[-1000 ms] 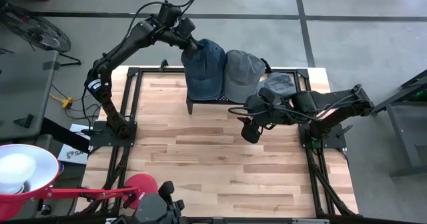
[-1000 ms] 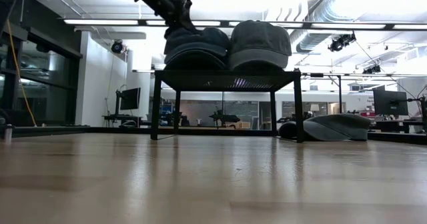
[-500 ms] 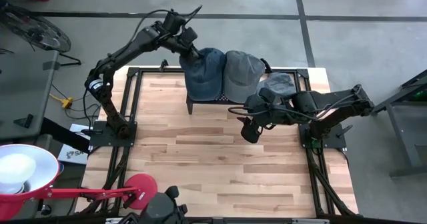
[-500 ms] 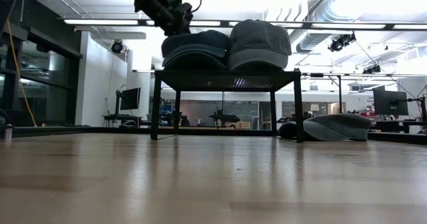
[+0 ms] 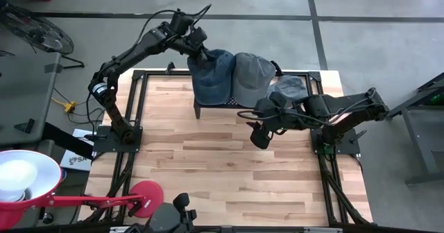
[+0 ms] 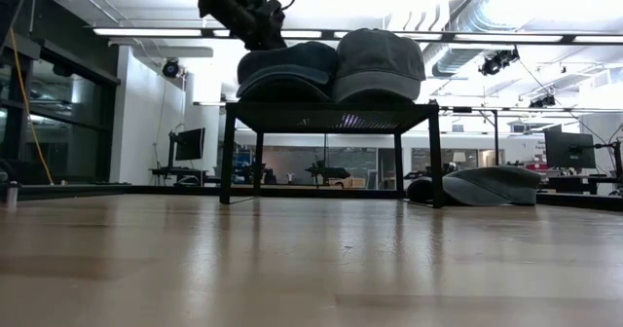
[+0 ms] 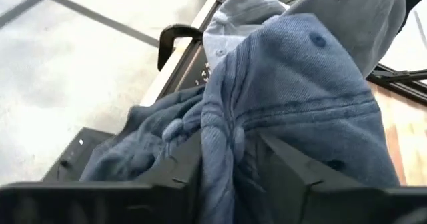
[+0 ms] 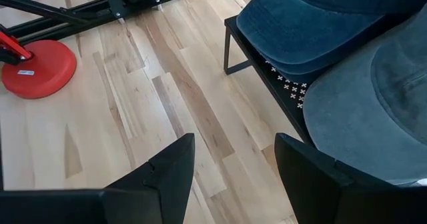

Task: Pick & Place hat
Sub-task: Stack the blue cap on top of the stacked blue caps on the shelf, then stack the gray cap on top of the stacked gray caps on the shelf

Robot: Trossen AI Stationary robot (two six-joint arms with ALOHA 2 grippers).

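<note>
Left gripper (image 7: 223,174) letting go of blue hat (image 7: 300,111) — right gripper (image 8: 233,164) open, empty.

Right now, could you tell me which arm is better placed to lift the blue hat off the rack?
Left: its end effector is just releasing the blue hat at the rear. The right end effector hangs open over the table.

— What did the room beyond the wooden table (image 6: 311,259) look like?
— Long ceiling light strips (image 6: 165,32) ran overhead, with silver ducts (image 6: 467,11) beside them. A white wall (image 6: 146,123) stood on one side, dark glazing (image 6: 44,123) next to it.
— And the floor?
— Grey concrete (image 5: 361,46), crossed by dark lines (image 5: 313,14).
— Any furniture?
— Monitors on desks far back (image 6: 187,144), and a red round base (image 8: 37,65) on the planks.
</note>
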